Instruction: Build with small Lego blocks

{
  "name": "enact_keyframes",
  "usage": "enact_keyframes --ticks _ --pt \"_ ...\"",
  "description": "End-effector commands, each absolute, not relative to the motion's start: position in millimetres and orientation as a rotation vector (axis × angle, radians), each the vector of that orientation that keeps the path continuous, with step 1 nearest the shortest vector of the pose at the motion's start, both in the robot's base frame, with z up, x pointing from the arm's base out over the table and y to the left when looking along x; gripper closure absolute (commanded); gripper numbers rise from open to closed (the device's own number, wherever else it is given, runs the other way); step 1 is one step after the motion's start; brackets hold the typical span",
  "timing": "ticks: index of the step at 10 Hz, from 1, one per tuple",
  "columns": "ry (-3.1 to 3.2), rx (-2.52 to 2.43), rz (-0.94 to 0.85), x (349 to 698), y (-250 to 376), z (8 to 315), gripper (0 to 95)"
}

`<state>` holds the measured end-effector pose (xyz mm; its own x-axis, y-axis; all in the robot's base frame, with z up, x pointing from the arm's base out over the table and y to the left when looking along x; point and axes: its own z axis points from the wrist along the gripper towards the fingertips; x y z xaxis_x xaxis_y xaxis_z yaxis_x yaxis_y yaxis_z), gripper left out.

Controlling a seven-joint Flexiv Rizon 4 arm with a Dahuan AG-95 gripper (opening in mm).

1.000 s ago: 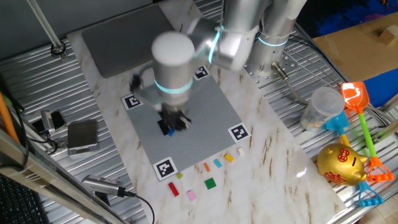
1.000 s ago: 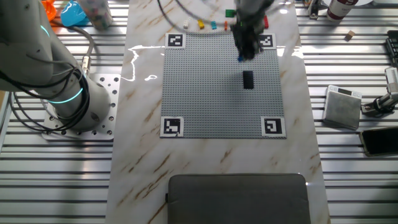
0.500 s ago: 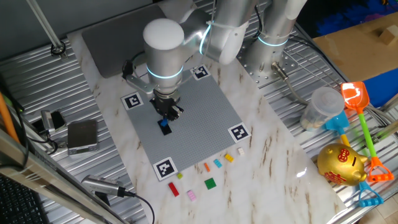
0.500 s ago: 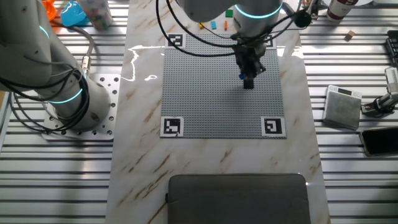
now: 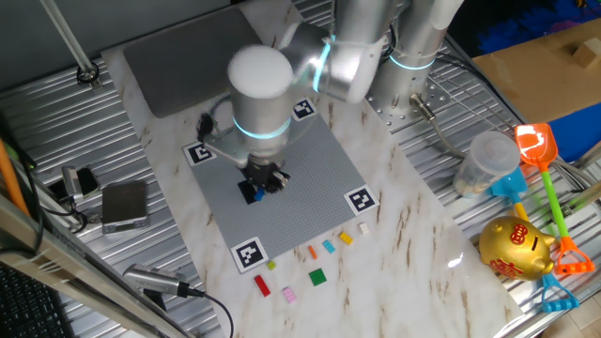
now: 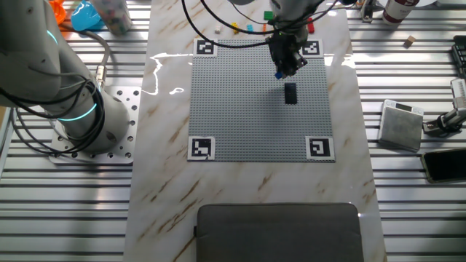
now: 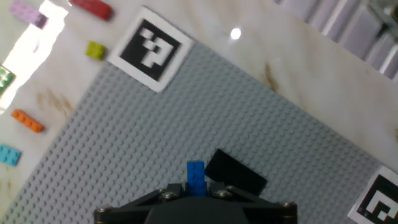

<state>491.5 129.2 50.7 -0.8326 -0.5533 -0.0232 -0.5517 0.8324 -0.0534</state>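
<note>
Since half a second ago the arm has barely moved; the hand is still just beyond the black brick [image 6: 290, 92], toward the edge of the grey baseplate [image 6: 240, 109] nearest the loose bricks, so the black brick still shows whole in the overhead view. The gripper [image 6: 284, 69] holds the blue brick [image 7: 196, 177] clamped between its fingers; in the hand view that brick sticks out straight ahead of the fingers, its long axis running along them. The black brick lies on the studs just beside and slightly to the right of the blue one's tip in that view, its long axis at a slant to the blue brick's. I judge that the coming move turns on this offset: to join the two, the hand must travel back over the plate toward the black brick and line the blue one up with the studs before pressing down. The other small bricks, among them a red brick [image 5: 262, 287], a green brick [image 5: 317, 276] and an orange brick [image 7: 27, 120], lie loose on the marble surface [image 5: 413, 244] past the plate's edge. No brand or legible writing shows; the plate's corners carry only black-and-white square markers [image 7: 151, 48].
</note>
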Motion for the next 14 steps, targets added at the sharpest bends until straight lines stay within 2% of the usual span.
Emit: enact_keyframes --ticks 1,8,14 --pt "2.988 -0.808 -0.059 491 128 52 95.0" --pt "3.038 -0.537 0.001 491 128 52 95.0" --pt "3.044 -0.369 -0.005 516 93 44 95.0"
